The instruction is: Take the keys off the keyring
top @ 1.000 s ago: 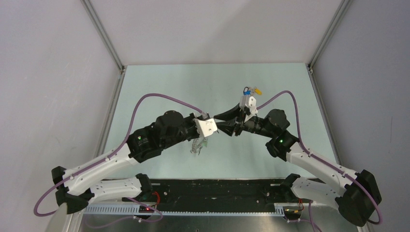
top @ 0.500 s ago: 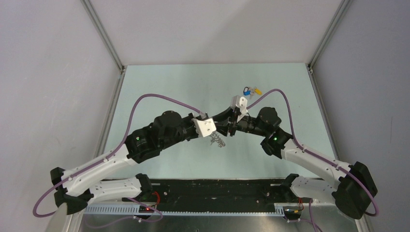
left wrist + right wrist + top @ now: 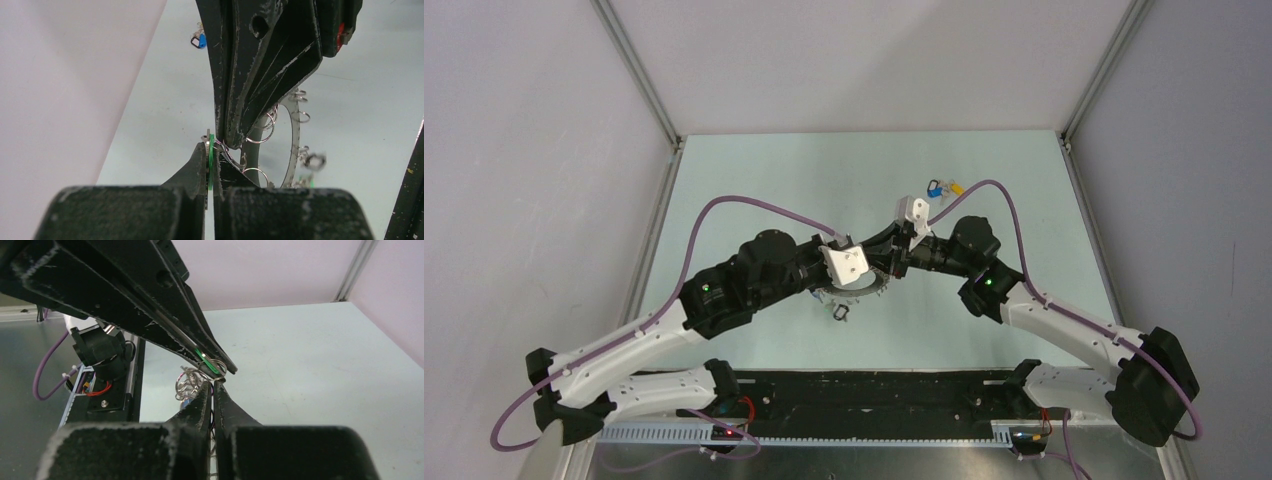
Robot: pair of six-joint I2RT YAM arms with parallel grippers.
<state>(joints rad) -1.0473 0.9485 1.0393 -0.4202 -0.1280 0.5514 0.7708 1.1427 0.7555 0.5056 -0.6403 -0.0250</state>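
My left gripper (image 3: 212, 155) is shut on a green-headed key (image 3: 211, 159), seen edge-on between its tips. My right gripper (image 3: 214, 386) is shut tip to tip against it, on a thin split ring; the grey toothed keyring (image 3: 296, 145) hangs behind its tips (image 3: 227, 407). Small split rings (image 3: 260, 131) hang where the two tips meet. In the top view both grippers meet over the table's middle, left (image 3: 864, 272) and right (image 3: 890, 266), with the keyring (image 3: 861, 292) lying flat under them and a dark key (image 3: 839, 312) dangling from it.
A small bunch of blue- and yellow-headed keys (image 3: 943, 187) lies on the pale green table (image 3: 754, 180) behind the right arm; it also shows in the left wrist view (image 3: 198, 41). Grey walls enclose the table on three sides.
The right arm has swung left and lower, and the left wrist has shifted a little. The keyring, first hanging edge-on under the left gripper, now lies turned flat and shows its toothed rim.
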